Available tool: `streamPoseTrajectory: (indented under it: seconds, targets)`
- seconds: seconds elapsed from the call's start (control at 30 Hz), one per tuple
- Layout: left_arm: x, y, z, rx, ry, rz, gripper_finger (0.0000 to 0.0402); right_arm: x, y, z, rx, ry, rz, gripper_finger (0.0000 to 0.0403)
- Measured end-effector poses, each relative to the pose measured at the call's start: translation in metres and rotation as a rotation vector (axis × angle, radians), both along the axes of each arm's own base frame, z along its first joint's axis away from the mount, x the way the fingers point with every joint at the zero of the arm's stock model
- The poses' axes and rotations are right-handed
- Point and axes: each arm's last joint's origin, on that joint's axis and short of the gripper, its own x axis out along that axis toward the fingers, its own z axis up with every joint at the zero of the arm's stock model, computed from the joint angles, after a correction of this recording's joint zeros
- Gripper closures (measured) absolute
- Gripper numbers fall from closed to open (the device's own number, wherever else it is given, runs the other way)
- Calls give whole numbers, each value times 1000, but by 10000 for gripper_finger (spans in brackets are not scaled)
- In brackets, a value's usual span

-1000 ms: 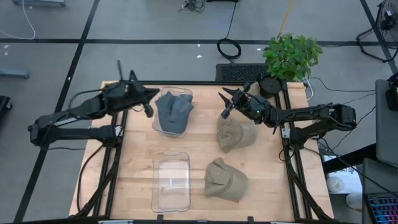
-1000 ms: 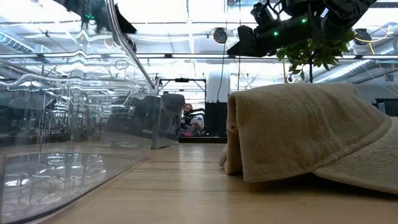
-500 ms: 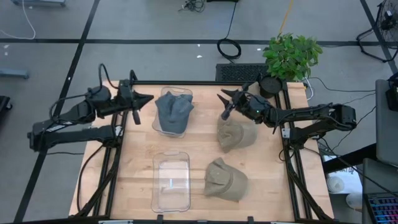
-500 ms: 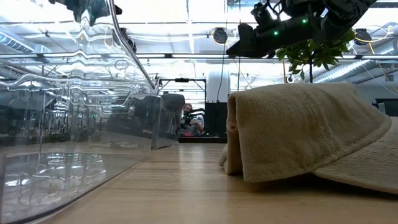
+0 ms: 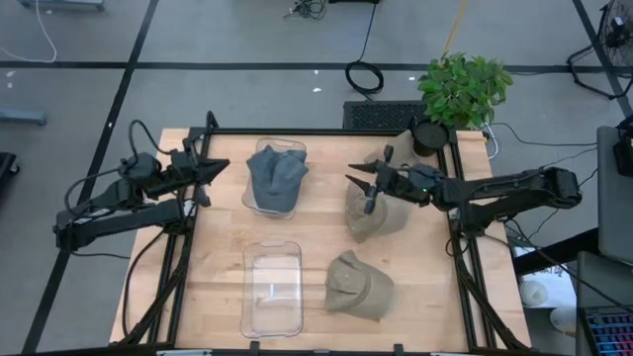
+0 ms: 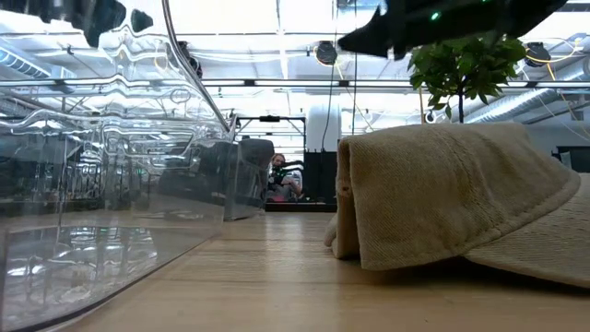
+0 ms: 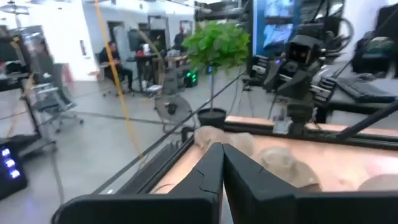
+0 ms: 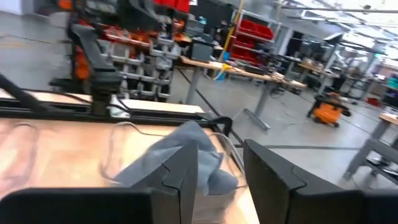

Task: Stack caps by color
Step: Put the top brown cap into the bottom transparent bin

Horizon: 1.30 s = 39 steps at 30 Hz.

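Observation:
A pile of slate blue-grey caps [image 5: 276,176] lies in a clear bin [image 5: 259,206] at the far middle of the table. Two tan caps rest on the wood right of that bin. Another tan cap [image 5: 358,285] lies nearer the front edge and fills the low view [image 6: 452,198]. My right gripper [image 5: 362,190] hovers open above the middle tan cap's left part, its fingers level and pointing toward the bin; the wrist view [image 8: 224,177] shows nothing between them. My left gripper [image 5: 212,170] is shut and holds nothing, at the table's left edge [image 7: 222,165].
An empty clear bin [image 5: 272,287] stands at the front middle, and its wall fills the left of the low view [image 6: 101,184]. A potted plant [image 5: 462,89] stands off the far right corner. Bare wood lies between the bins and the left edge.
My left gripper has drawn back from the bin of blue-grey caps toward the table's left edge, staying shut. My right gripper has risen and swung toward the near edge, so it now hangs over the middle tan cap. No cap has moved.

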Motion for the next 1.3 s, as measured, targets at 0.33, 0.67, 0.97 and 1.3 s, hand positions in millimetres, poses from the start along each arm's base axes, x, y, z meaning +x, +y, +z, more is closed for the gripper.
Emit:
streamPoseTrajectory:
  seconds: [0.33, 0.67, 0.97, 1.3]
  targets:
    - [0, 0, -7, -29, -58, -9, 385, -35, 32, 20, 122, -5, 131, 289]
    - [0, 0, -7, -16, -55, -8, 385, -57, 50, 32, 183, -38, 233, 289]
    - [0, 0, -7, -17, -55, -8, 385, -65, 36, 9, 90, 184, -165, 245]
    - [0, 0, -6, -17, -56, -8, 385, -80, -39, -35, 457, 420, -623, 159]
